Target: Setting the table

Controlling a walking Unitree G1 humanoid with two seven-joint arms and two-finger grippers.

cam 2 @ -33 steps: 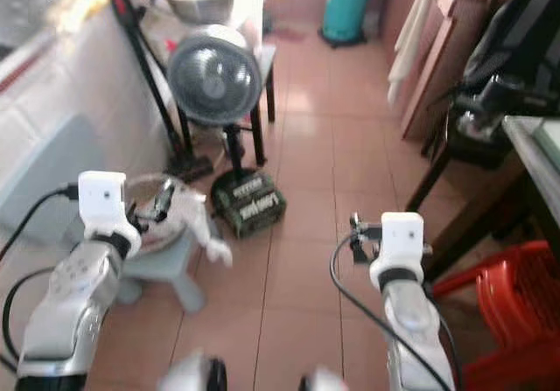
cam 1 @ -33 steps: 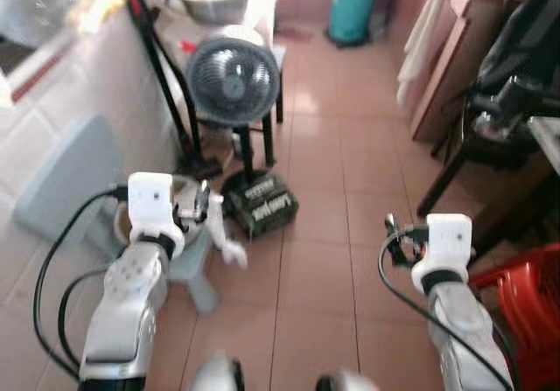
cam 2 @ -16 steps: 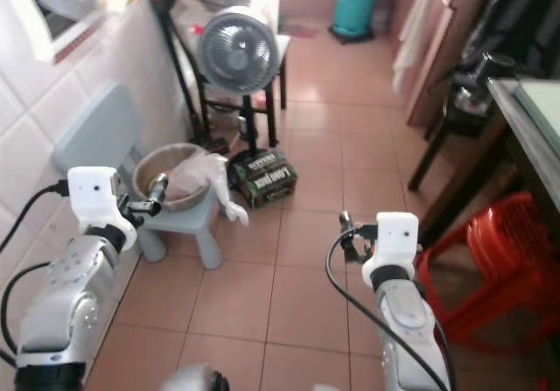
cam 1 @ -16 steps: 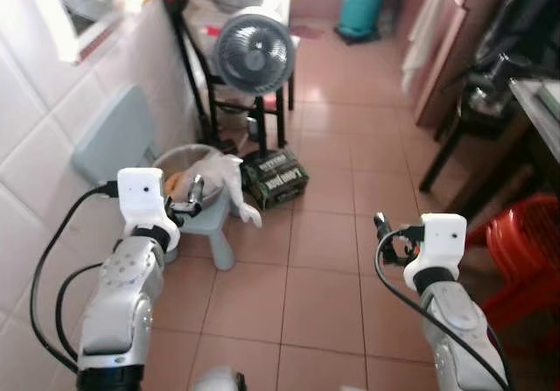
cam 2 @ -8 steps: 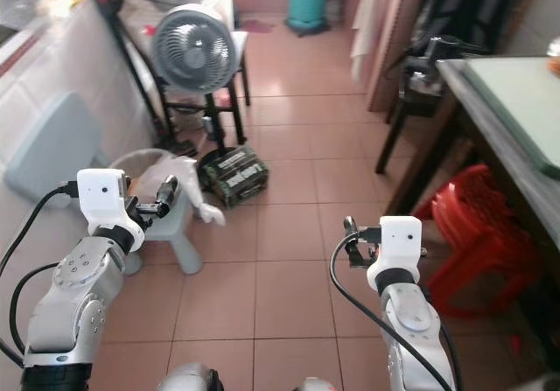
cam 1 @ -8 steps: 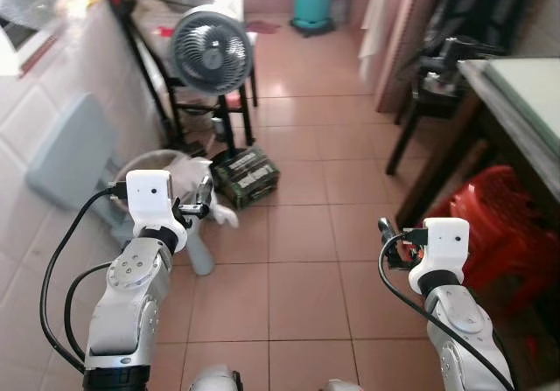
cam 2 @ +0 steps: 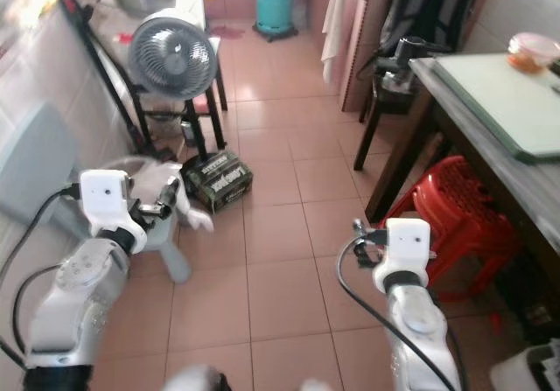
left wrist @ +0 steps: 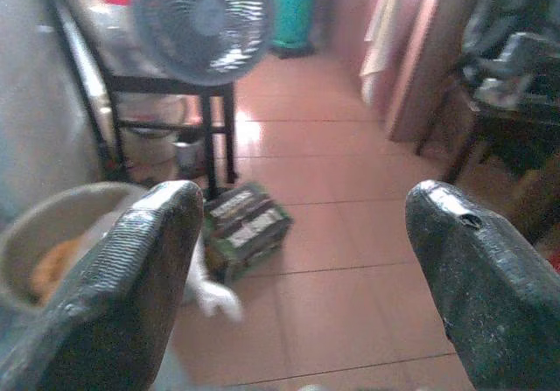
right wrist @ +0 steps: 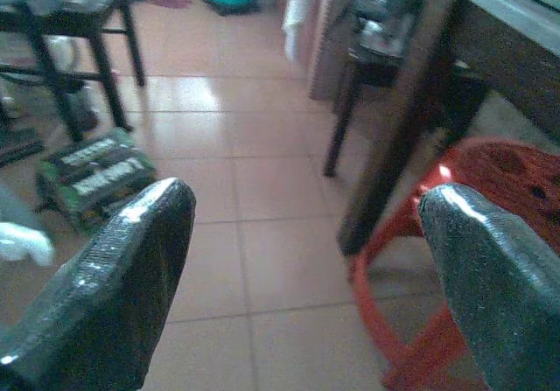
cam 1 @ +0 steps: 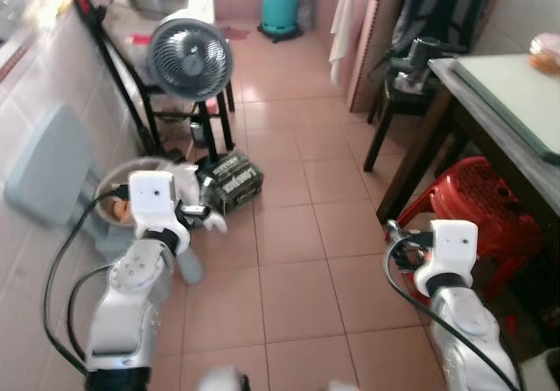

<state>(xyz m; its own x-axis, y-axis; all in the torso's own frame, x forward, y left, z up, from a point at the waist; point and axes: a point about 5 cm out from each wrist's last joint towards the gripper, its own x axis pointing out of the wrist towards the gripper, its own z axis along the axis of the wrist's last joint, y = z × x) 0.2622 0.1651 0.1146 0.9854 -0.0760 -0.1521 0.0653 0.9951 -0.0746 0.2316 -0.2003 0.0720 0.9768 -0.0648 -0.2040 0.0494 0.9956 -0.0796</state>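
Note:
A dark table [cam 2: 472, 120] stands at the right, with a pale green board [cam 2: 497, 83] lying on it. At its far end sits a bowl [cam 2: 530, 48] with something orange-brown inside. My left gripper [cam 1: 196, 210] is raised in front of me over the floor, open and empty; in the left wrist view its fingers [left wrist: 131, 277] stand wide apart. My right gripper [cam 1: 395, 233] is held up near the table's leg. It too is open, with nothing between its fingers [right wrist: 114, 268].
A red plastic stool [cam 1: 477, 203] sits under the table. On the left are a tiled wall, a basin [cam 1: 118, 181] with a white cloth on a small stool, a green box [cam 1: 229, 181] and a fan [cam 1: 190, 59]. Beyond stand a teal gas cylinder [cam 1: 280, 2] and a dark chair [cam 1: 411, 67].
The whole picture has swung to the right, so the table, green board and bowl have come into view. Both arms keep the same raised pose with open grippers.

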